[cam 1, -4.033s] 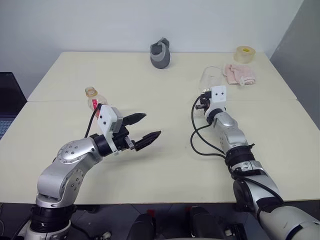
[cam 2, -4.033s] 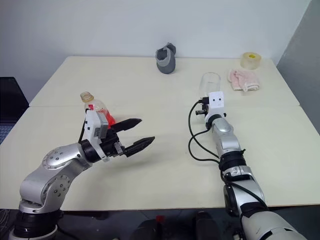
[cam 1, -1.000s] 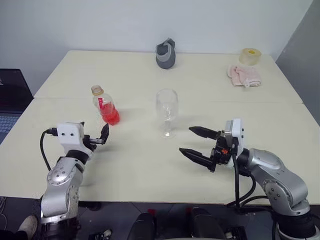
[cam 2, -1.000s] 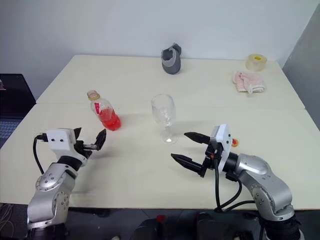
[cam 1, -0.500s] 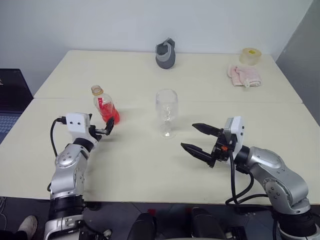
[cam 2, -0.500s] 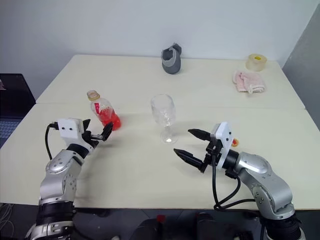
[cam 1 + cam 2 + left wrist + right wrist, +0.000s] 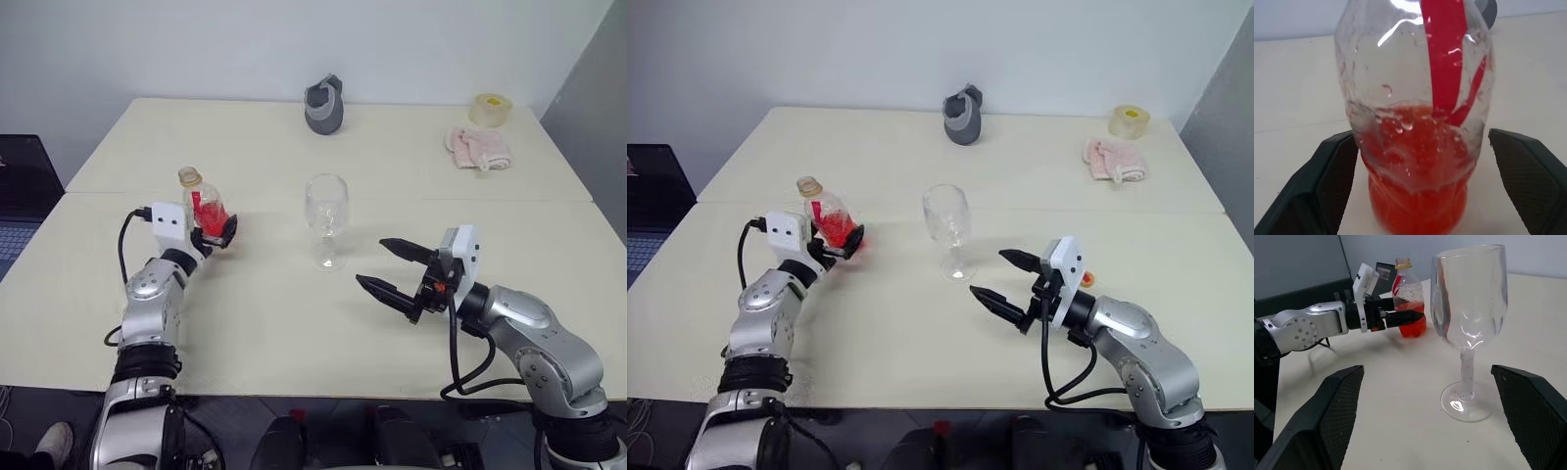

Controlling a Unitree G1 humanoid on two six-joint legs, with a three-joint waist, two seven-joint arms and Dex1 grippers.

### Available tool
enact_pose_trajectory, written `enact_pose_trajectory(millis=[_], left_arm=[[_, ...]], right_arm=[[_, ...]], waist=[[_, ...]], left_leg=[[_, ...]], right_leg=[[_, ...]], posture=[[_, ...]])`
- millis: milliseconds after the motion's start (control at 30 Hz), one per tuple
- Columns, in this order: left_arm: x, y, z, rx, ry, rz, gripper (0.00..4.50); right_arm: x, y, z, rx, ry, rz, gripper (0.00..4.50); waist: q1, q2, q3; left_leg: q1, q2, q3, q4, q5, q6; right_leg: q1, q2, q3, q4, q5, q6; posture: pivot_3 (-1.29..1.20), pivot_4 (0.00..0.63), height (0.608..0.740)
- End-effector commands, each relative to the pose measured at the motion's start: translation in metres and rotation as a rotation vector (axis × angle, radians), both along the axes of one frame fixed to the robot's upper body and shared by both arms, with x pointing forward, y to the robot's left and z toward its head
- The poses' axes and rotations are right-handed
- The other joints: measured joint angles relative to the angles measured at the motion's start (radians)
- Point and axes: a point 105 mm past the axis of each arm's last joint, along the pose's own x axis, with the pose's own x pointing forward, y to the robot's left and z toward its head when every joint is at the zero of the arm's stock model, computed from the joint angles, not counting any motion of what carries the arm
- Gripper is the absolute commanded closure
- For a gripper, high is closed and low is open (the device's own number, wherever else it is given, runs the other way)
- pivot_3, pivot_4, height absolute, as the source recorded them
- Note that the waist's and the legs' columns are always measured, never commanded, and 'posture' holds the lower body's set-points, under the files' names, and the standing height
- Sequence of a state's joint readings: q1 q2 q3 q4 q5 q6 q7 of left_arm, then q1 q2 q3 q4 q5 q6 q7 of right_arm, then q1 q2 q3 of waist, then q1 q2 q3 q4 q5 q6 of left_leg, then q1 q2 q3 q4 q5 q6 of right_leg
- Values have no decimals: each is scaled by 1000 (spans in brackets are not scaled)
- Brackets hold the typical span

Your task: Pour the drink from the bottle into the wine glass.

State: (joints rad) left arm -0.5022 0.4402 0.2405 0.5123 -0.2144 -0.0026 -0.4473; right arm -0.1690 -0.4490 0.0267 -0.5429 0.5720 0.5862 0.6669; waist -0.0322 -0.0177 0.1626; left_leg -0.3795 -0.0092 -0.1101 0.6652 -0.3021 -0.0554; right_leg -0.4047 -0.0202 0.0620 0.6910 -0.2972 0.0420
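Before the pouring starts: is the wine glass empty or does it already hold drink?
Empty: the wine glass looks clear throughout; the red drink is in the bottle.

1. The bottle (image 7: 201, 205) is small, clear plastic with a rounded body, a narrow neck, a yellowish cap and a red strip. It stands upright on the left.
2. The drink (image 7: 1418, 181), translucent red-pink, fills the bottle's lower part.
3. The wine glass (image 7: 326, 215) is clear and stemmed, with a round foot. It stands upright and empty near the middle, right of the bottle and well apart from it.
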Motion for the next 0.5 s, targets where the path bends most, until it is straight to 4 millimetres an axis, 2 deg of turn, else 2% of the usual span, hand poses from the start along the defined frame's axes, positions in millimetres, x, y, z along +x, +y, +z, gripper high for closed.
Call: enact_pose_trajectory(millis=[33, 400, 433, 500], left_arm=[[7, 4, 16, 38, -61, 11, 0], [22, 2, 17, 27, -68, 1, 0], [23, 2, 16, 23, -68, -2, 401], [23, 1, 16, 17, -68, -8, 903]], right_arm=[[-2, 0, 10, 19, -39, 4, 43], [-5, 3, 13, 21, -36, 23, 43], [-6, 3, 13, 21, -35, 23, 0], [-5, 2, 13, 22, -34, 19, 0]], waist=[[0, 0, 0], [-1, 0, 0], [-1, 0, 0], [-1, 0, 0]], left_leg=[[0, 0, 0, 0, 0, 0], [0, 0, 0, 0, 0, 0], [0, 0, 0, 0, 0, 0], [0, 0, 0, 0, 0, 0]], right_leg=[[0, 0, 0, 0, 0, 0], [0, 0, -1, 1, 0, 0], [0, 0, -1, 1, 0, 0], [0, 0, -1, 1, 0, 0]], posture=[[0, 150, 740], [0, 150, 740], [0, 150, 740], [0, 150, 740]])
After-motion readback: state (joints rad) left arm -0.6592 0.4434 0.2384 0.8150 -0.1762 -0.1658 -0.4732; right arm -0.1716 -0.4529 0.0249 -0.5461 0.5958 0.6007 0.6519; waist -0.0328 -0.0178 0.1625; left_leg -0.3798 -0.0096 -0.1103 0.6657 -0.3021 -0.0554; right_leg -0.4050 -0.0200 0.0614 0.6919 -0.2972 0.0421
